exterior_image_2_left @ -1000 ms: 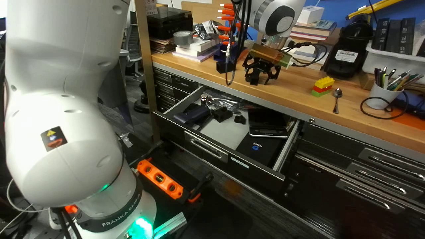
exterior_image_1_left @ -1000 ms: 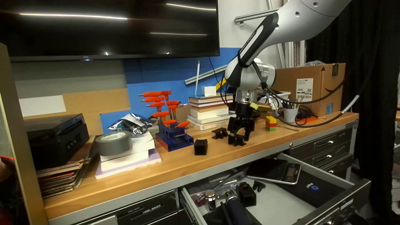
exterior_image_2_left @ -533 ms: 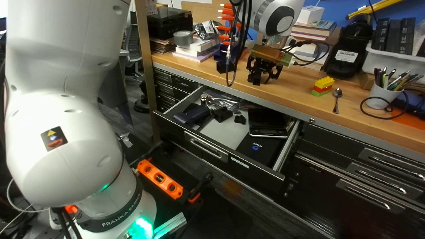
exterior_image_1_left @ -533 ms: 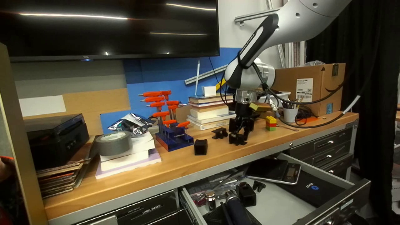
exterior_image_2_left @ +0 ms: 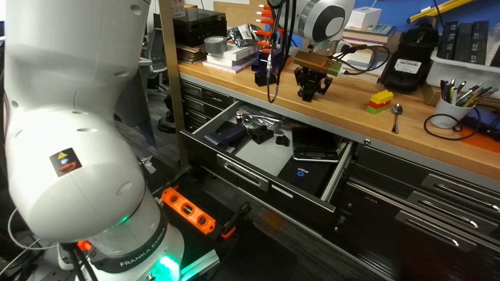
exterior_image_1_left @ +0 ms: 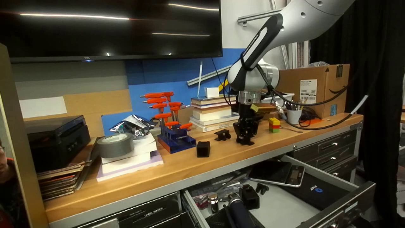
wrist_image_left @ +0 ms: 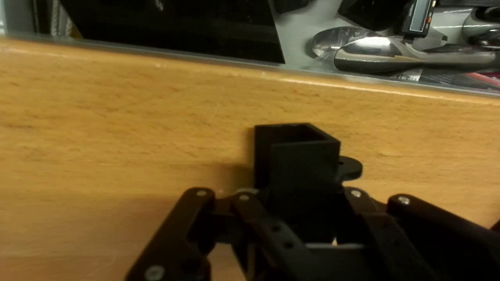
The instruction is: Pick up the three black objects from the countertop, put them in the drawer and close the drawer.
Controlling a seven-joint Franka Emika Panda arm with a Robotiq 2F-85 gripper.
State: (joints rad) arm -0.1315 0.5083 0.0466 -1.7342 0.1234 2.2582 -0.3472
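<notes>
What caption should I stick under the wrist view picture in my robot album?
A robot hand grips a hollow black block, with the wooden countertop and the open drawer in view.

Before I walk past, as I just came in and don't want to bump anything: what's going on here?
A robot arm is at work. Its hand is closed on a small black piece, on or just above the countertop, I can't tell which. A black block and a black bracket also sit on the countertop. Below, the drawer is open, with a scale inside. The piece, block and bracket are meant to go in before the drawer is closed.
</notes>
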